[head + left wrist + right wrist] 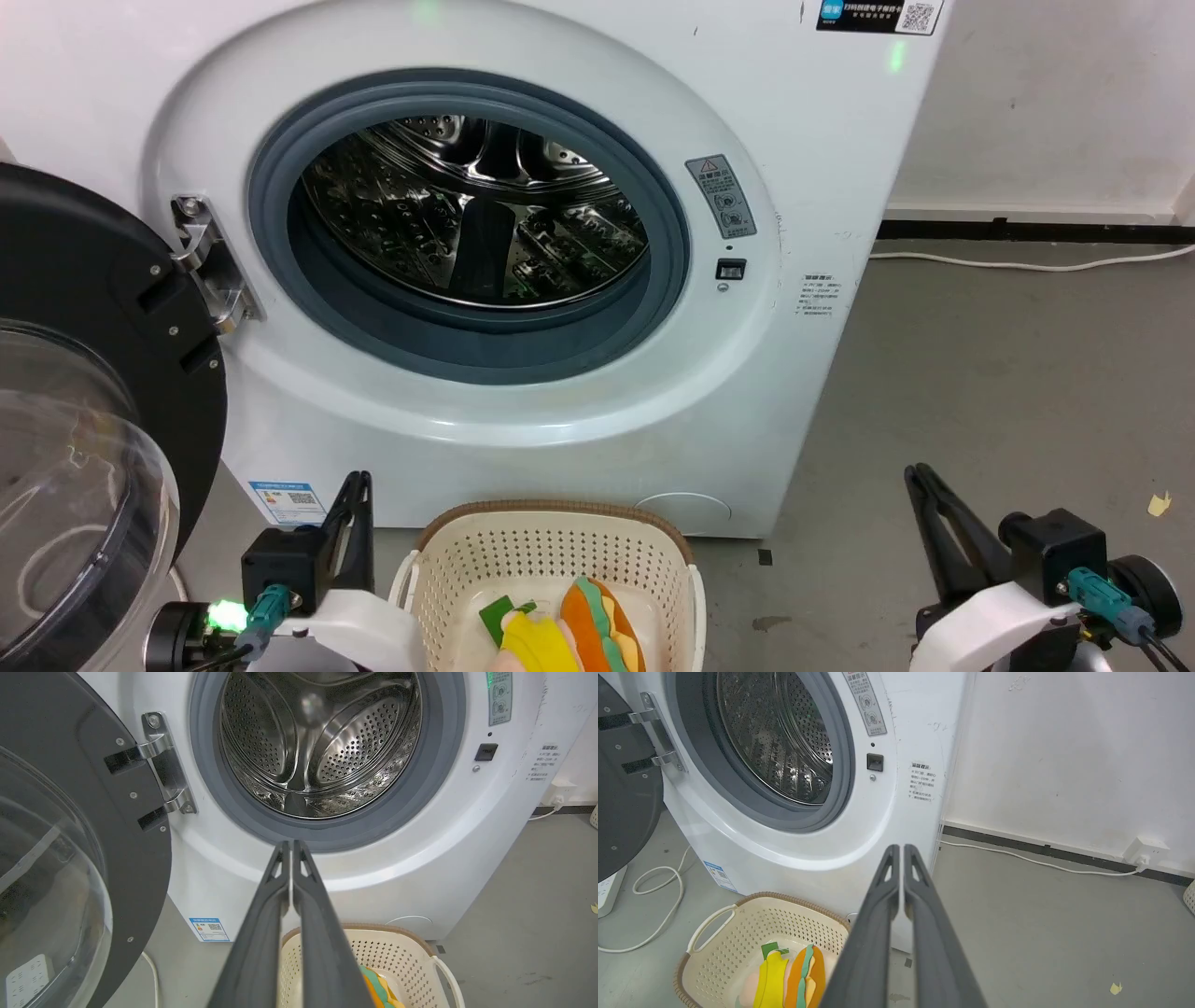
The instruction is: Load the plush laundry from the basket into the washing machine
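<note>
Left pincer [358,481] and right pincer [920,472] are both closed and empty, flanking the cream perforated plastic basket [553,510]. In it lie an orange burger-shaped plush [597,627] and a yellow-green plush [534,640], before the open white front-loading washing machine [803,168].

two plush toys [560,637], one basket [553,510], one washer [803,205]

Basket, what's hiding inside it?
In the basket lie an orange burger plush and a yellow plush beside it. Whatever is underneath them is covered.
</note>
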You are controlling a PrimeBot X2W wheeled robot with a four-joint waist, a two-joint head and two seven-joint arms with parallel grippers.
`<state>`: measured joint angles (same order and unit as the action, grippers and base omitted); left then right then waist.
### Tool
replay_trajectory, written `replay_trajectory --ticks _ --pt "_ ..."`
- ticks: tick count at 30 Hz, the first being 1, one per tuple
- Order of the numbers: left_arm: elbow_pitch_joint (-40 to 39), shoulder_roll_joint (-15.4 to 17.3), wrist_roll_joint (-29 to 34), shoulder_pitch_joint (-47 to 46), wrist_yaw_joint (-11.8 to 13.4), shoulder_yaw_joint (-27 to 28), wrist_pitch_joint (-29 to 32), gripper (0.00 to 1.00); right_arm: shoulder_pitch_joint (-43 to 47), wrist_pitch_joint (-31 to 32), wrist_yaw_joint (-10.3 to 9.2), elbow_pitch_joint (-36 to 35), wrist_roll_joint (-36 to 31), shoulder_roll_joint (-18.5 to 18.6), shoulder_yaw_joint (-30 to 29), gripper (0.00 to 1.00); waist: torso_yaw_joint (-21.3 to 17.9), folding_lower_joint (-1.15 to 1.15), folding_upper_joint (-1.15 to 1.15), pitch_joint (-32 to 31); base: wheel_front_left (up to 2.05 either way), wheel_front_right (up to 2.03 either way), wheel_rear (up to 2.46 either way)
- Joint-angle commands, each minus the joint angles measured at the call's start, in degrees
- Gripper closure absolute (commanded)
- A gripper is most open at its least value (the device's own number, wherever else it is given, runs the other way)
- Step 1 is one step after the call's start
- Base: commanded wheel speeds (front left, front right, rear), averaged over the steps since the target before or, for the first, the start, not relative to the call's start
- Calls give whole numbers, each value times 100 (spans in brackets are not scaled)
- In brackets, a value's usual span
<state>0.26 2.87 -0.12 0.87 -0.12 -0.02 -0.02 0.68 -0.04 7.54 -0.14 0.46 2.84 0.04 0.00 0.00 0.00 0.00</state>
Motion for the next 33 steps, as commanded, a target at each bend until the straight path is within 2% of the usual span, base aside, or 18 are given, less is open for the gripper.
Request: replay_trajectory --ticks 1,21,33 --pt "2 0 0 2 0 -1 -1 0 1 -1 0 0 3 0 1 0 0 0 0 0 0 0 0" --pt "84 22 9 -118 32 -175 -198 0 -75 -197 -1 -52 215 0 -118 0 -89 0 0 286 0 0 0" --pt "601 169 13 -479 -30 -280 -340 0 -264 -341 -1 -109 400 1 -130 0 -337 0 0 859 0 0 0"
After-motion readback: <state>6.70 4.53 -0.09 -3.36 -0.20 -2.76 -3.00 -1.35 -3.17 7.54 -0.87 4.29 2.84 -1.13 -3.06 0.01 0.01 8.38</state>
